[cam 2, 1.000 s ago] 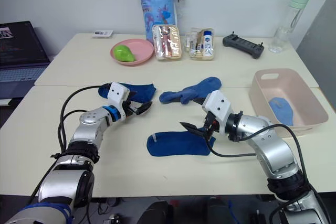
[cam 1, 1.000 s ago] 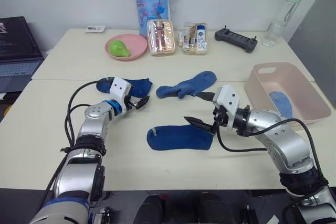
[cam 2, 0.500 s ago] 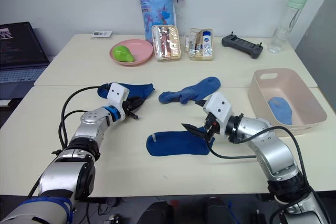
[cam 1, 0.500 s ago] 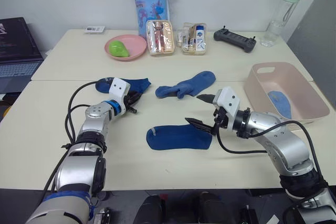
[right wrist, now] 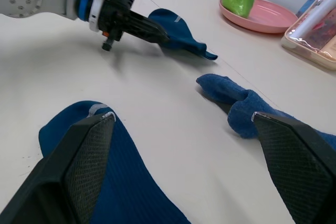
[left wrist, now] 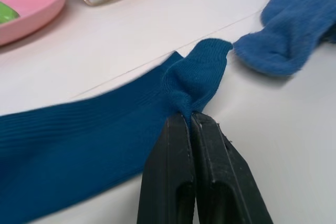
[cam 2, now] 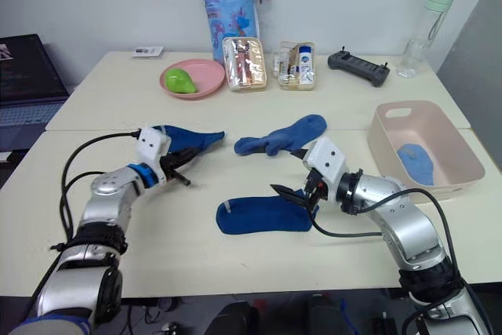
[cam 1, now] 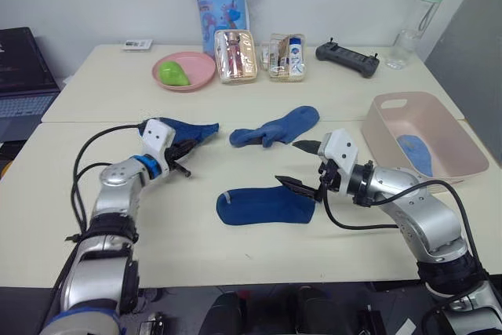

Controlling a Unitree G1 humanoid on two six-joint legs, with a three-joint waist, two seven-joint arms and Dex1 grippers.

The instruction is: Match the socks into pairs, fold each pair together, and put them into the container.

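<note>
Left gripper clenched on navy sock, fabric bunched just past the fingertips. Right gripper spread wide over blue sock, 1 finger above its cuff; tub well behind.

Three socks lie left of the container; seemingly one inside.

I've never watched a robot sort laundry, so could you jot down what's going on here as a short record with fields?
left tool: shut on the dark blue sock, pinching its bunched edge
right tool: open, above one end of the flat blue sock
third sock: medium blue sock, lying mid-table
pink tub: holds one light blue sock
pairs folded: none on the table
</note>
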